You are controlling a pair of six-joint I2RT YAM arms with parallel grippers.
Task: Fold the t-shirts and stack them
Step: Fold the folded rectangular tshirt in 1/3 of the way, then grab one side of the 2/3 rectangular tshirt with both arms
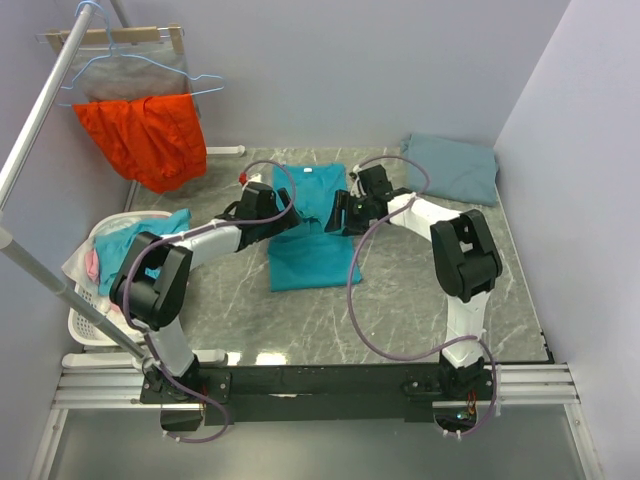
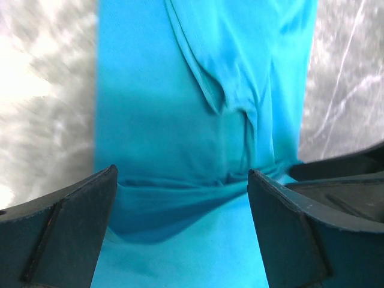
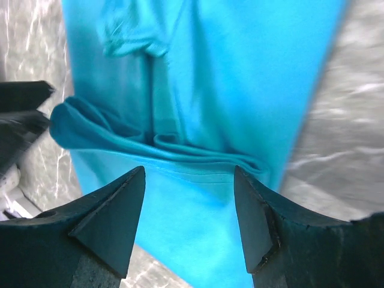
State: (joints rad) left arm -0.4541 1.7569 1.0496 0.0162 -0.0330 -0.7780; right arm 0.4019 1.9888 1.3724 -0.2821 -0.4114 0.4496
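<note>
The teal t-shirt (image 1: 308,262) lies folded narrow, creased across its middle; the slate grey-blue t-shirt (image 1: 455,166) sits folded far right.

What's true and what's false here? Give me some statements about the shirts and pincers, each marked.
1. The left pincer and right pincer are both over the teal t-shirt. True.
2. The grey-blue t-shirt is stacked on the teal one. False: it lies apart at the table's far right corner.
3. The orange-red garment lies folded on the table. False: it hangs at the far left.
4. Both pincers stand open. True.
</note>
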